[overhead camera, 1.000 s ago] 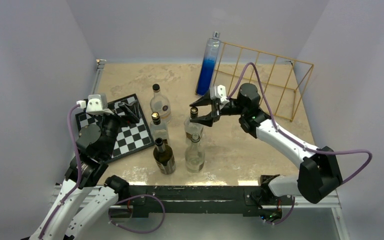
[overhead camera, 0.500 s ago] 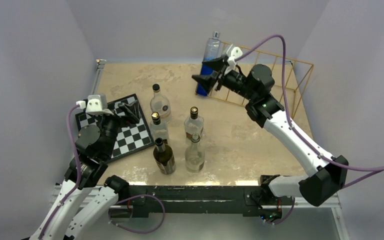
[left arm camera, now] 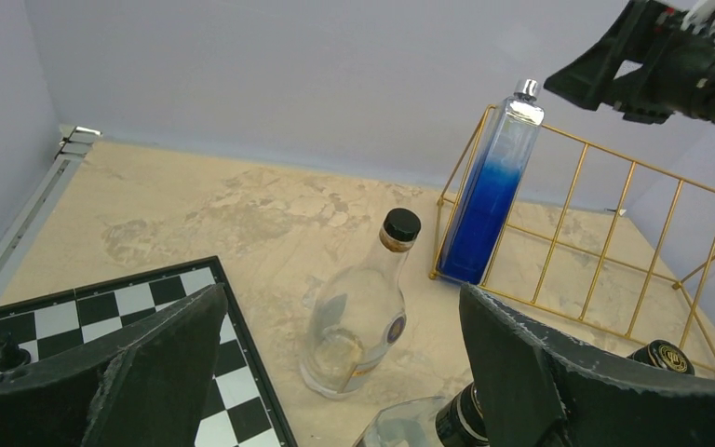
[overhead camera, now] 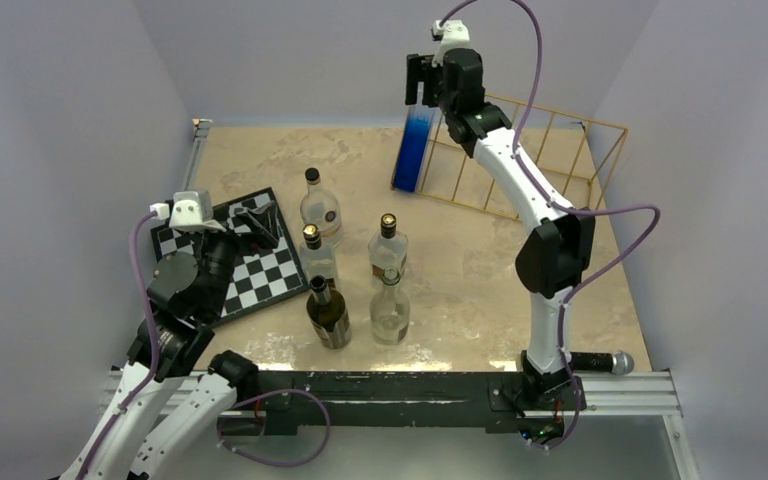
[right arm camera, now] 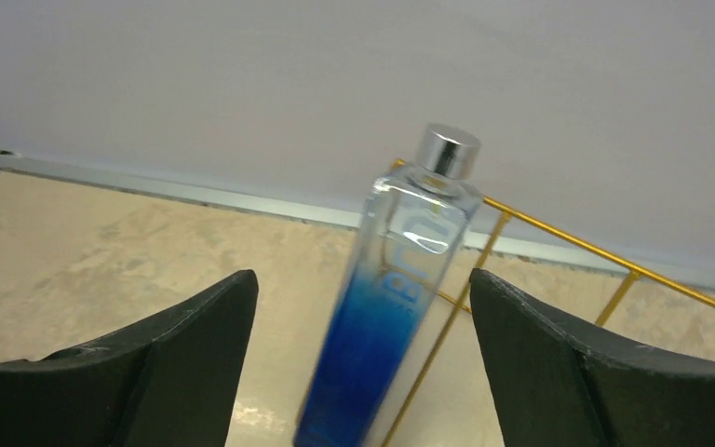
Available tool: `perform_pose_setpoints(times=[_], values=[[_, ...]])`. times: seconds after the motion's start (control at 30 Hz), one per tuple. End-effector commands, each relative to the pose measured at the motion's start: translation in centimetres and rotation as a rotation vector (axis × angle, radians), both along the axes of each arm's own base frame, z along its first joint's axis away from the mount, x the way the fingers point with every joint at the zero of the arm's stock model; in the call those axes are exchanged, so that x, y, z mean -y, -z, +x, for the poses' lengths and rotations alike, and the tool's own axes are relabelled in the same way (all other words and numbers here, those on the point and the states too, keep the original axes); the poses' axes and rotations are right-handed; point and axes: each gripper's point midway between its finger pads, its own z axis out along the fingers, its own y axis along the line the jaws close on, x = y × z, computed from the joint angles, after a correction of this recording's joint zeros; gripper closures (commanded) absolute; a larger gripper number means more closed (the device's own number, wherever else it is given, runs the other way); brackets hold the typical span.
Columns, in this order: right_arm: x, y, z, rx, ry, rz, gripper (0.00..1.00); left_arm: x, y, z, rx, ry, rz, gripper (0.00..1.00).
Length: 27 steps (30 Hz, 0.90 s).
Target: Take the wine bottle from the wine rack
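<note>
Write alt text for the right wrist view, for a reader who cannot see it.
A tall clear bottle, blue in its lower half and silver-capped, leans at the end of a gold wire rack, framed untouched between the dark fingers of the open right hand. Beige table below, pale wall behind.

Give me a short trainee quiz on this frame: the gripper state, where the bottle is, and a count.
1. True or false: the right gripper has shut on the blue bottle.
2. Where is the blue bottle? A: at the left end of the rack. B: on the checkerboard. C: lying flat on the table.
3. How many other bottles stand on the table, outside the rack?

Key: 1 false (open, not touching); 2 A; 3 five.
</note>
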Motion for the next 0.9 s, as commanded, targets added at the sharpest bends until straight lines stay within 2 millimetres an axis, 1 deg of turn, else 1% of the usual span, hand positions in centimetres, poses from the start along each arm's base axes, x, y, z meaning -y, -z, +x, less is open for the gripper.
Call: perform_pose_setpoints(times=[0.0, 0.07, 0.13, 0.33, 0.5, 0.67, 0.7, 0.87], values=[[3.4, -1.7, 1.7, 0.010, 0.102, 0.089, 0.08, 0.3, -2.0, -0.3, 0.064, 0.024, -0.027, 0.01], [3.8, -0.9, 2.4, 0.006, 0.123, 0.096, 0.07, 0.3, -2.1, -0.4, 0.067, 0.025, -0.028, 0.01], [3.7, 0.0, 2.9, -0.005, 0.135, 0.110, 0.07, 0.3, -2.2, -0.4, 0.069, 0.026, -0.029, 0.01], [3.3, 1.8, 3.3, -0.039, 0.166, 0.204, 0.12, 0.5, -2.0, -0.3, 0.062, 0.030, -0.026, 0.01], [3.1, 3.5, 4.0, -0.068, 0.223, 0.226, 0.14, 0.4, -1.9, -0.2, 0.059, 0.028, -0.026, 0.01], [2.5, 4.8, 4.7, -0.070, 0.271, 0.189, 0.14, 0.3, -1.9, -0.2, 0.060, 0.023, -0.024, 0.01], [2.3, 5.4, 4.9, -0.078, 0.283, 0.172, 0.14, 0.4, -1.9, -0.3, 0.061, 0.025, -0.025, 0.01], [2.7, 7.3, 5.3, -0.098, 0.351, 0.105, 0.14, 0.4, -2.0, -0.3, 0.062, 0.025, -0.026, 0.01]])
